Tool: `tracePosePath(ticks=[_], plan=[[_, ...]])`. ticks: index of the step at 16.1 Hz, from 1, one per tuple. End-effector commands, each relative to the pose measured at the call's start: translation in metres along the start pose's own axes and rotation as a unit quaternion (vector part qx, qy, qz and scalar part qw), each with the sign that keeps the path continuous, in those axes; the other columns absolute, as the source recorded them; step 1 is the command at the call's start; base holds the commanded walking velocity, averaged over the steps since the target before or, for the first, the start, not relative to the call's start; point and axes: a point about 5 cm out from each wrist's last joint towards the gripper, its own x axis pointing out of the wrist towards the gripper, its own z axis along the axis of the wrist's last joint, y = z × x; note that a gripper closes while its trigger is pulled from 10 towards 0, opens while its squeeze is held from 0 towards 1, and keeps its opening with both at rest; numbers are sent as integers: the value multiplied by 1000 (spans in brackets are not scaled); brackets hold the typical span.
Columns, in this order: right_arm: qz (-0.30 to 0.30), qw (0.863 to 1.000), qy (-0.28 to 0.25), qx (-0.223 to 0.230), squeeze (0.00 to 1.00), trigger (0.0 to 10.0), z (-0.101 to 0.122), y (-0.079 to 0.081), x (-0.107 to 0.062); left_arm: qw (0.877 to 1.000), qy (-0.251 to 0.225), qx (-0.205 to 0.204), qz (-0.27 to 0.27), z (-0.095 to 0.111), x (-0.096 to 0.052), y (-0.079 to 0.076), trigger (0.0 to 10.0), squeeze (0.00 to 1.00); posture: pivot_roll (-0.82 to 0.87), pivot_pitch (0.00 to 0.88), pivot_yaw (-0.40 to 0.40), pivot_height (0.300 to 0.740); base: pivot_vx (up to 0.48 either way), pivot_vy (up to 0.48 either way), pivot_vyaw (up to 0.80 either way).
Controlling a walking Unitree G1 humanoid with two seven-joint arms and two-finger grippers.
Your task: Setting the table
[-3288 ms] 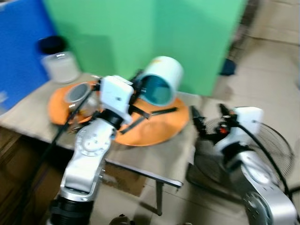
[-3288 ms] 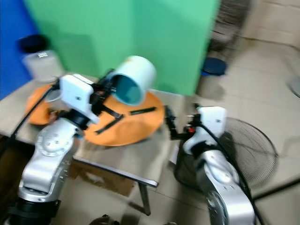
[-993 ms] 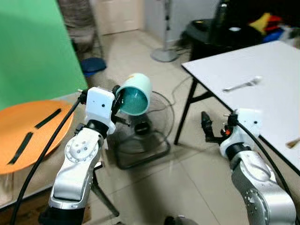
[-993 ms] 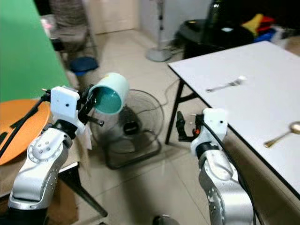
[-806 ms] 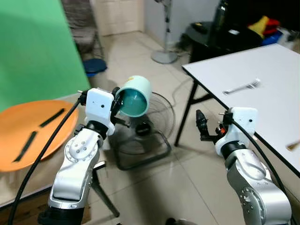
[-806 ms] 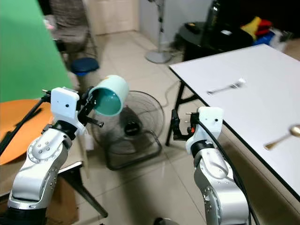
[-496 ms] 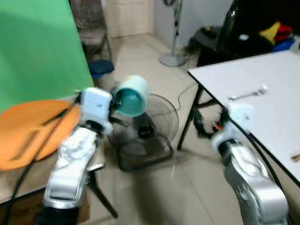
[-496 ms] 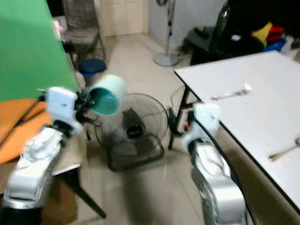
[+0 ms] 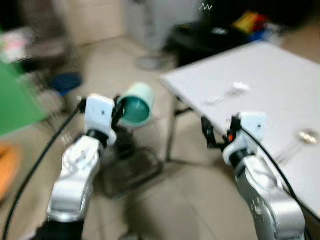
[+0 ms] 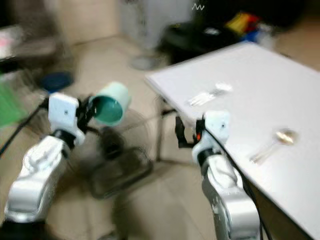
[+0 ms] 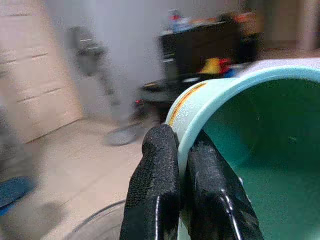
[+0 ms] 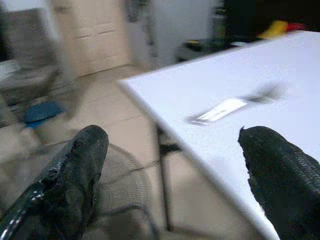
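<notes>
A pale teal cup (image 9: pixel 136 103) lies on its side in the air, mouth turned toward me, held at chest height on my left. My left gripper (image 11: pixel 181 165) is shut on the cup's rim (image 11: pixel 186 131), one finger inside and one outside. My right gripper (image 12: pixel 170 165) is open with nothing between its fingers (image 12: pixel 75 175); it hovers beside the near left corner of the white table (image 9: pixel 270 75). On that table lie a fork (image 10: pixel 207 95) and a spoon (image 10: pixel 272 142). The whole picture is blurred.
A floor fan (image 9: pixel 127 160) lies on the tiled floor below the cup. A green screen edge (image 9: pixel 15 105) and a blue object (image 9: pixel 65 82) stand at the left. Dark furniture with coloured items (image 9: pixel 215 35) sits behind the table.
The camera has swung right: the green screen and orange table slid out at the left, and the white table now spans the right. The cup stays held in the left gripper.
</notes>
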Motion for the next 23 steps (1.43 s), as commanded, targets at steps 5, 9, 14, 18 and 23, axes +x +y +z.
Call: tracePosePath(ticks=[5,9,14,18,23], plan=[[-7,1000,-12,-8,0,10000,5,-2,0,1000,-19,7,-14,8,3,-2,10000,0,100,0,36,727,262,0,-793],[18,992,-119,-42,0,10000,41,5,0,999,-41,-5,-18,14,5,-2,10000,0,95,0,40,727,263,0,0],[-42,994,-79,-62,0,10000,32,-15,3,999,-47,-20,-19,14,16,-6,10000,0,69,0,50,727,262,0,0],[-67,995,-51,-52,0,10000,22,-22,-1,999,-29,-19,-13,8,22,-9,10000,0,43,0,70,727,130,0,0],[-72,996,-39,-36,0,10000,18,-23,-2,1000,-24,-9,-12,6,27,-7,10000,0,35,0,80,727,0,0,-80]])
